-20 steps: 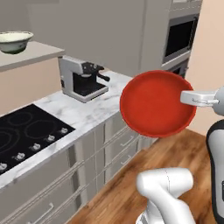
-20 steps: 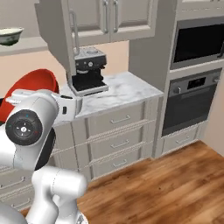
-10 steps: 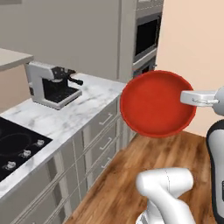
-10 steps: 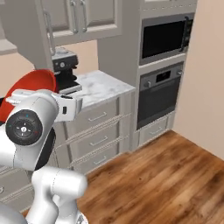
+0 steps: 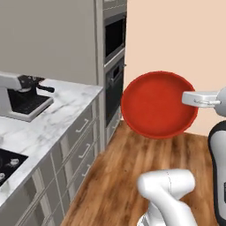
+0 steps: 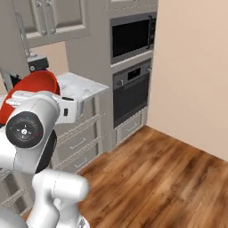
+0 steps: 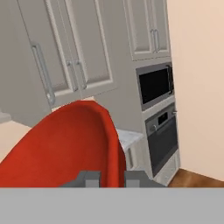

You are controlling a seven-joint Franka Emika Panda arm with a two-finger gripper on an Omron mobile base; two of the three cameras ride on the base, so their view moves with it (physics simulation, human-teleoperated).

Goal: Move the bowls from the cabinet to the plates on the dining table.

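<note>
A simulated kitchen with wall oven (image 5: 114,84), marble counter (image 5: 42,128) and wood floor surrounds the red bowl (image 5: 158,105), held on edge in mid-air, its rim pinched by the claw (image 5: 193,98), so a jolt in transit might tip it loose.

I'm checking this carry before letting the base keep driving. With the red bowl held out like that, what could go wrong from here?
1. The red bowl is gripped only at its rim by the gripper, jaws shut on its edge, and tilted nearly on its side; a jolt could make it slip or swing.
2. It sticks out wide beside the arm, near the marble counter corner and the oven column, so a turn could clip them.
</note>
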